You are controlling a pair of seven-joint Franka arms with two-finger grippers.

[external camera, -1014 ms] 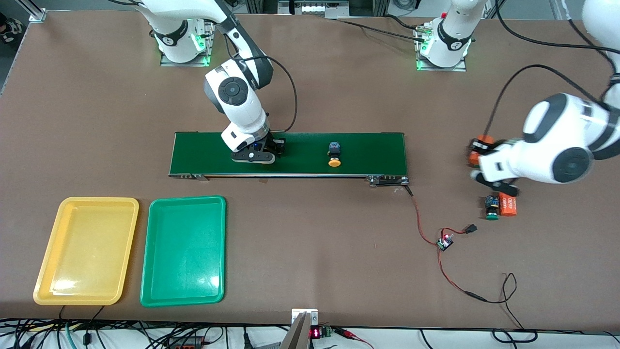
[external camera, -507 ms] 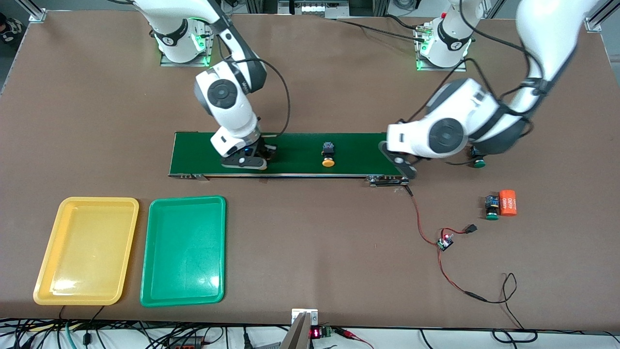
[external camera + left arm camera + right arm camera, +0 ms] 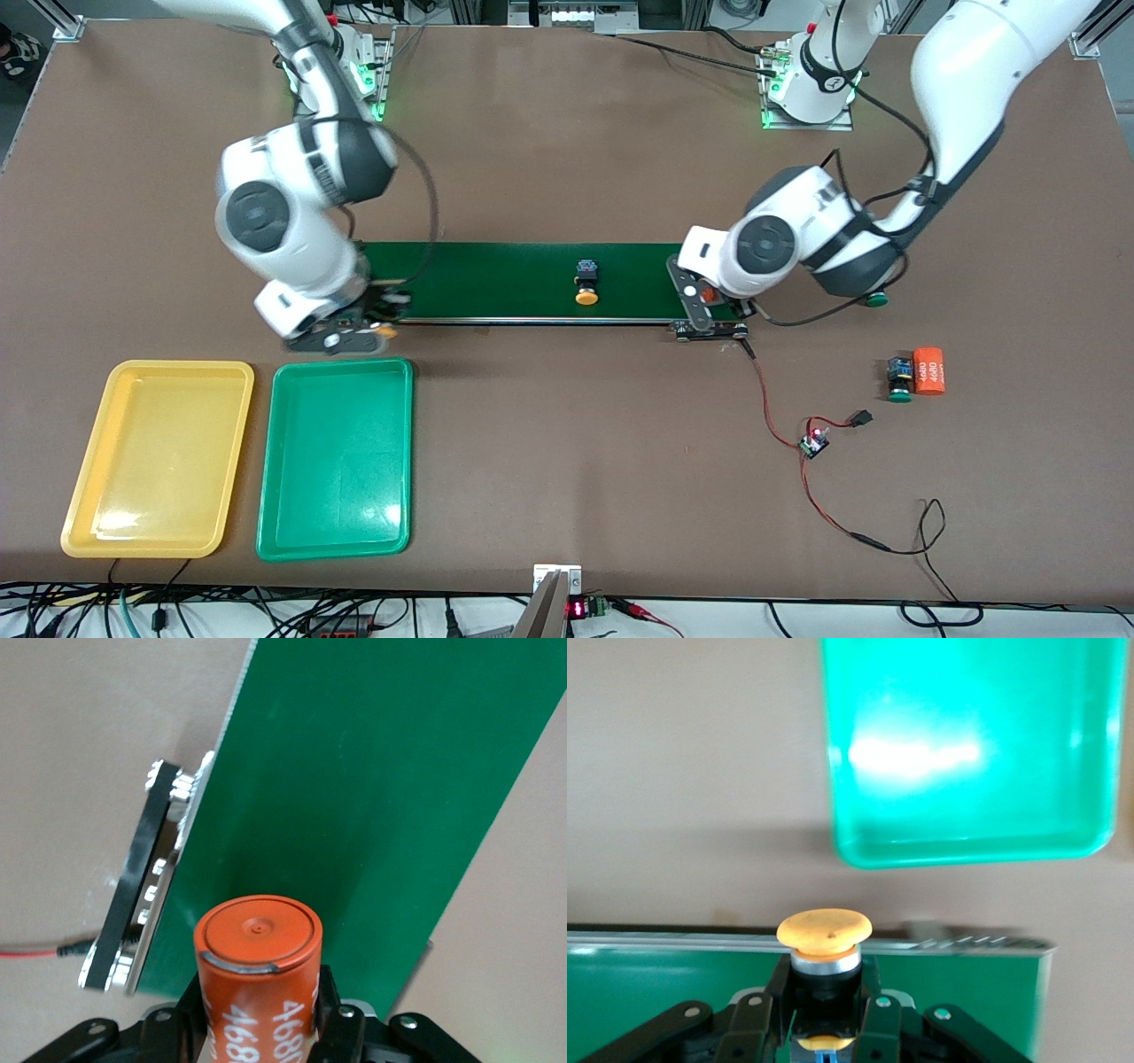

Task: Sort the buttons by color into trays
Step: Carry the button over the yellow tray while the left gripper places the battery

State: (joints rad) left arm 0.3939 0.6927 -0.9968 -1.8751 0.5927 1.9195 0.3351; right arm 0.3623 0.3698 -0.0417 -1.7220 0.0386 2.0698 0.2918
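Over the smooth green conveyor belt (image 3: pixel 532 279), the right gripper (image 3: pixel 824 1010) clamps a round yellow-capped button (image 3: pixel 824 935); the left gripper (image 3: pixel 257 1028) clamps a glossy orange cylinder (image 3: pixel 257 974).

Around the long dark-green conveyor belt (image 3: pixel 549 281): 1 orange-capped black-and-blue push-button (image 3: pixel 586 282) stands mid-belt with bare belt on both sides. Just nearer the camera, at its right-arm end, lie 2 shallow plastic trays, green (image 3: pixel 337 458) and yellow (image 3: pixel 159 458).

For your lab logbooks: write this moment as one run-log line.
right gripper: shut on orange-capped button, over belt end by green tray | left gripper: holding orange cylinder over conveyor belt | yellow tray: no buttons
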